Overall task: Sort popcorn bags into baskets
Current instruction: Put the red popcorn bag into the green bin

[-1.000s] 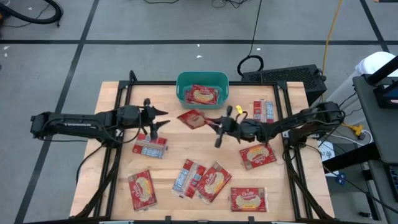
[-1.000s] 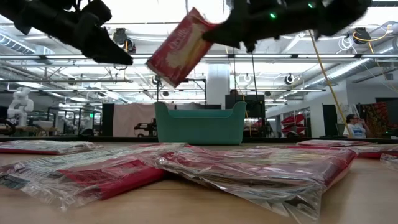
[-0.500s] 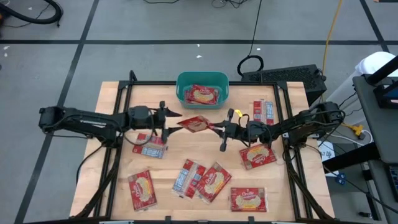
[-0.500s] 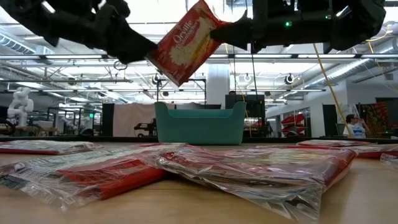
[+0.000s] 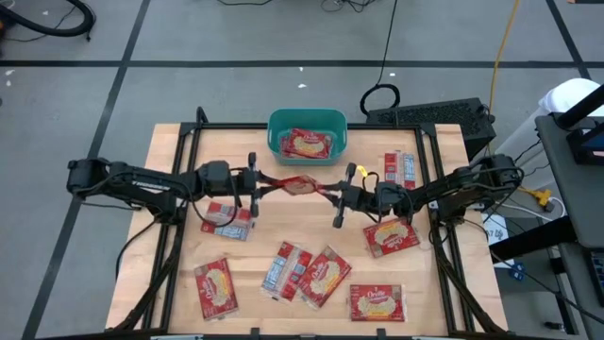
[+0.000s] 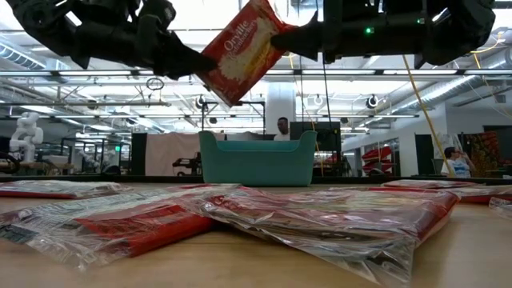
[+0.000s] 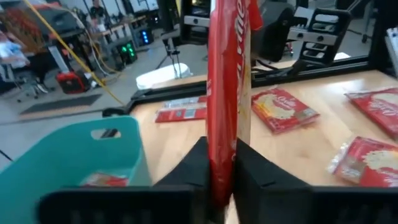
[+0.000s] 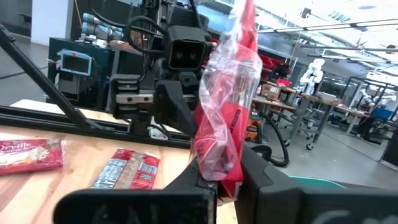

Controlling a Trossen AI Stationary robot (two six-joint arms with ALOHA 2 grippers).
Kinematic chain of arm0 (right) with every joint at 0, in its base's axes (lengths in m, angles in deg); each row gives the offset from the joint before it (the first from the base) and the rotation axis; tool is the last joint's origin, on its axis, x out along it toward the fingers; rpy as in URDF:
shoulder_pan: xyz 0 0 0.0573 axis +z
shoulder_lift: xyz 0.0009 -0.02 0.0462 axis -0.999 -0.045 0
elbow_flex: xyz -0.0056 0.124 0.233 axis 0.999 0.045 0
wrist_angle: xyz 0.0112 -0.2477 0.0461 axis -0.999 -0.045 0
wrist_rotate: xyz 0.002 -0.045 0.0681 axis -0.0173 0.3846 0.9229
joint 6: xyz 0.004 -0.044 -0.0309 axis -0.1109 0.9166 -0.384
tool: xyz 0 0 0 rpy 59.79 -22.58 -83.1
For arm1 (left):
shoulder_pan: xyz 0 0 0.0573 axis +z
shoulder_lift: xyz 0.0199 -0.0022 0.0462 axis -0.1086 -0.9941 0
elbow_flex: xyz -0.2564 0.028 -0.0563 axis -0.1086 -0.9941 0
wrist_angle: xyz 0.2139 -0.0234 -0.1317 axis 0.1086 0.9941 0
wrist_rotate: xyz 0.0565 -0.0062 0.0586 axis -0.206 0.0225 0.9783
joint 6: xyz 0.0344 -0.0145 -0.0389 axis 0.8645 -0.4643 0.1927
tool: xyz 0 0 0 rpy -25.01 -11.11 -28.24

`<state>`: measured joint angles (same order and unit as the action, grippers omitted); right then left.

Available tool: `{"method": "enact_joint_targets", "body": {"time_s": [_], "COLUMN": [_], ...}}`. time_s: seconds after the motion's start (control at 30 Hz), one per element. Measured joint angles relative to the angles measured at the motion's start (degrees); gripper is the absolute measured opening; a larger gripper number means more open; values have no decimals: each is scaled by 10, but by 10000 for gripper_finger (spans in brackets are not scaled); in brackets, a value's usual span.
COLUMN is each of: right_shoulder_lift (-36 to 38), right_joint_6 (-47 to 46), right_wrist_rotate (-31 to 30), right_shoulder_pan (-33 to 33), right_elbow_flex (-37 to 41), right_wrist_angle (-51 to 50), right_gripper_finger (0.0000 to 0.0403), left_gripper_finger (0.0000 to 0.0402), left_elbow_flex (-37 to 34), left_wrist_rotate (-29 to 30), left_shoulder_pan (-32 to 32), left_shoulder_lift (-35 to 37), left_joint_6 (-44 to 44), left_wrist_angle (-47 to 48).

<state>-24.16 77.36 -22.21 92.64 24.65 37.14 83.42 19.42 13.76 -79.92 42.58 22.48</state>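
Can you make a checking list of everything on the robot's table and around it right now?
Surface: wooden table with a black frame.
Job's things: one popcorn bag held in the air between both arms; bags in the teal basket; other bags lie flat on the wood.
Clutter: nothing seen.
Grippers: left gripper and right gripper are each shut on an end of the held bag.
Cables: yellow cable and black cable on the floor past the table.
Surroundings: a seated person far off in the low view.
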Motion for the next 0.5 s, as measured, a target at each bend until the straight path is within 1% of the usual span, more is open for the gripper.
{"method": "enact_joint_targets", "body": {"time_s": [0.1, 0.17, 0.27, 0.37, 0.43, 0.5], "right_shoulder_lift": [-1, 0, 0, 0, 0, 0], "right_joint_6": [-12, -16, -17, -18, -18, -20], "right_wrist_rotate": [-27, -46, -105, -185, -229, -262], "right_shoulder_pan": [0, 0, 1, 2, 2, 2], "right_elbow_flex": [0, 0, 0, 0, 0, 0], "right_wrist_angle": [4, 5, -13, -42, -65, -91], "right_gripper_finger": [12, 23, 54, 90, 112, 129], "left_gripper_finger": [30, 36, 42, 33, 33, 33], "left_elbow_flex": [7, 31, 97, 184, 236, 275], "left_wrist_rotate": [-1, -3, 5, -1, -4, -5], "left_shoulder_pan": [14, 25, 44, 65, 84, 107], "left_shoulder_lift": [6, 12, 22, 20, 12, 5], "left_joint_6": [8, 17, 59, 113, 147, 169], "left_wrist_angle": [11, 48, 168, 323, 393, 440]}}
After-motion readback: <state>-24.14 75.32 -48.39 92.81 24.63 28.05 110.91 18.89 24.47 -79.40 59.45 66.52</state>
